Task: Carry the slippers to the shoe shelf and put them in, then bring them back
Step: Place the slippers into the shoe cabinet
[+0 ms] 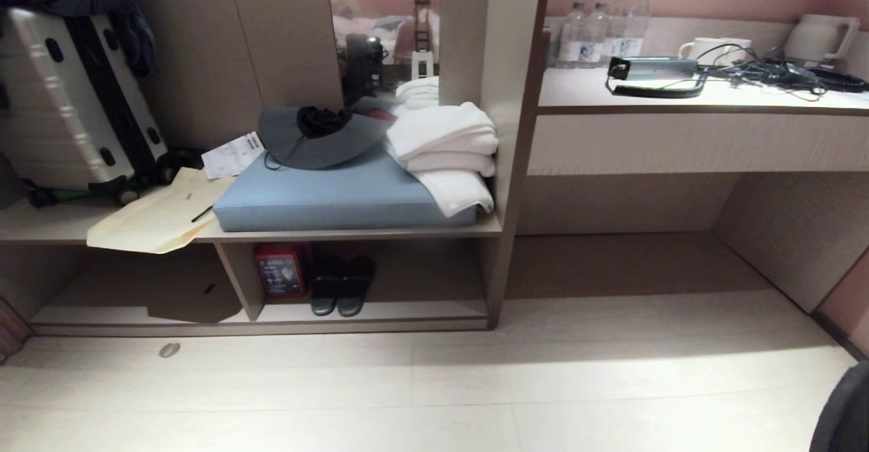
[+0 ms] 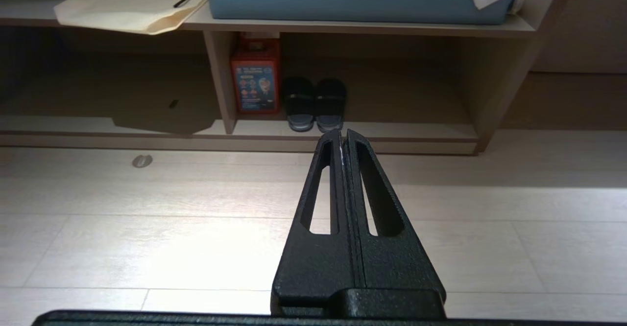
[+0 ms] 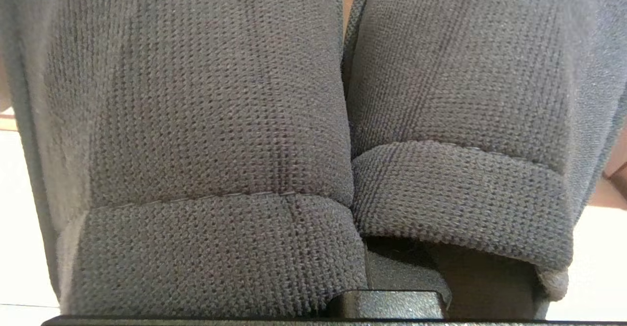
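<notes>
The slippers (image 3: 215,120), dark grey ribbed fabric, fill the right wrist view side by side, bands toward the camera. My right gripper (image 3: 392,302) is shut on them; its fingers are hidden under the fabric. A dark grey rounded edge (image 1: 842,408) shows in the head view's lower right corner. The shoe shelf (image 1: 407,311) is the low beige cubby under the bench, across the floor ahead. My left gripper (image 2: 341,132) hangs shut and empty above the floor, pointing at the shoe shelf (image 2: 416,131).
A shiny black pair of sandals (image 1: 343,284) and a red box (image 1: 280,270) stand in the cubby by the divider. Above lie a blue cushion (image 1: 339,197), towels (image 1: 448,150) and a suitcase (image 1: 68,99). A desk (image 1: 699,99) stands on the right.
</notes>
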